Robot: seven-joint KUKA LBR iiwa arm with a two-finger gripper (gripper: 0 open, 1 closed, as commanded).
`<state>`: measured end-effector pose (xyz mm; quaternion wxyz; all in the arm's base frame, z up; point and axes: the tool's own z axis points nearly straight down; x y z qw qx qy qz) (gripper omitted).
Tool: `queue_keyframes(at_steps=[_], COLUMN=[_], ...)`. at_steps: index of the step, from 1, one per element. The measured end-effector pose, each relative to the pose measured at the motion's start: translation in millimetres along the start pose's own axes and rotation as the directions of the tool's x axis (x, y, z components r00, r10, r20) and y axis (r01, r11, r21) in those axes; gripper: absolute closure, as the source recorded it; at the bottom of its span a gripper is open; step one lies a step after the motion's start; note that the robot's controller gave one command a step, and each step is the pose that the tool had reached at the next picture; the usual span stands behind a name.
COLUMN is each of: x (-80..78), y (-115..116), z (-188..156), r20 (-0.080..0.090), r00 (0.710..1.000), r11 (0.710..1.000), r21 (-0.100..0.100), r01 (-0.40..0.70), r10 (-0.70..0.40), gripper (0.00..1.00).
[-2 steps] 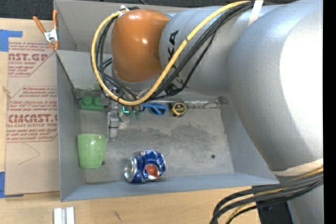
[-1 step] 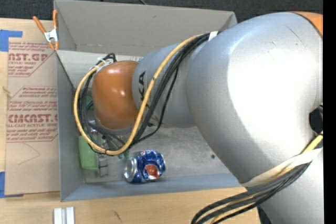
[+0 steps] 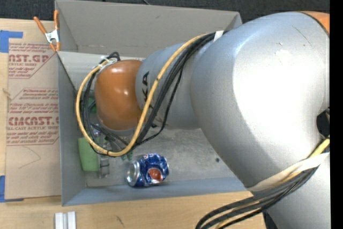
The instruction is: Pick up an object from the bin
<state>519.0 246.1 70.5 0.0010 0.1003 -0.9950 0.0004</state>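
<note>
My gripper [image 3: 103,137] shows as dark metal parts just under the orange wrist cover, low in the bin's left half. A light green block [image 3: 86,154] lies against the left wall, right beside and slightly below the gripper; whether they touch I cannot tell. A small grey piece [image 3: 104,168] sits next to the block's lower end. A crushed blue can [image 3: 148,170] with a red and white spot lies by the front wall, to the right of the gripper and apart from it.
The thick grey arm crosses the bin from the right and hides most of the floor. Yellow and black cables loop around the orange cover. A strip of bare floor shows between the can and the arm.
</note>
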Motion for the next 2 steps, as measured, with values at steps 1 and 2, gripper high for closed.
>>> queue_keyframes(at_steps=[1,2], x=[-9.0,21.9], y=[0,-20], z=[-128,-267], r20=[0.012,0.014], r00=[1.000,1.000], r11=[1.000,1.000], r21=[-0.003,-0.002], r01=[-0.013,0.006], r10=[0.013,-0.006], gripper=[1.00,1.00])
